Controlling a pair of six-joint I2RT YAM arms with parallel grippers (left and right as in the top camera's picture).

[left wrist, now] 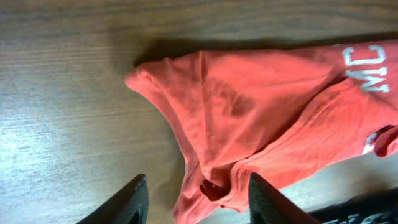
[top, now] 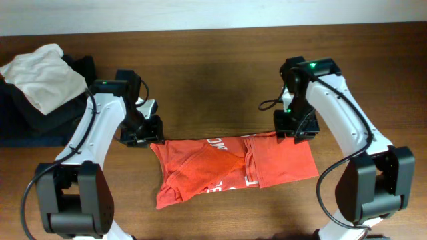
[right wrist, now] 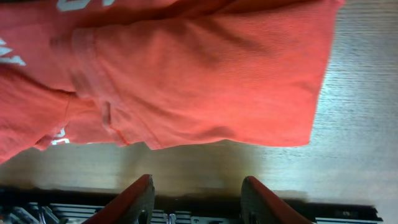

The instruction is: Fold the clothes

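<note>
The red-orange T-shirt [top: 233,167] lies crumpled and partly folded over itself at the table's middle, with white lettering [top: 217,142] showing at its far edge. My left gripper [top: 142,135] is open at the shirt's far left corner. In the left wrist view a bunched fold of the shirt [left wrist: 249,106] lies on the table below the open fingers [left wrist: 196,180], not clamped. My right gripper [top: 297,129] is open at the shirt's far right edge. In the right wrist view the shirt [right wrist: 199,74] lies flat beyond the empty fingers [right wrist: 198,179].
A white folded garment [top: 41,77] lies on dark folded garments [top: 60,113] at the far left of the wooden table [top: 213,87]. The table's near edge shows in the right wrist view [right wrist: 199,202].
</note>
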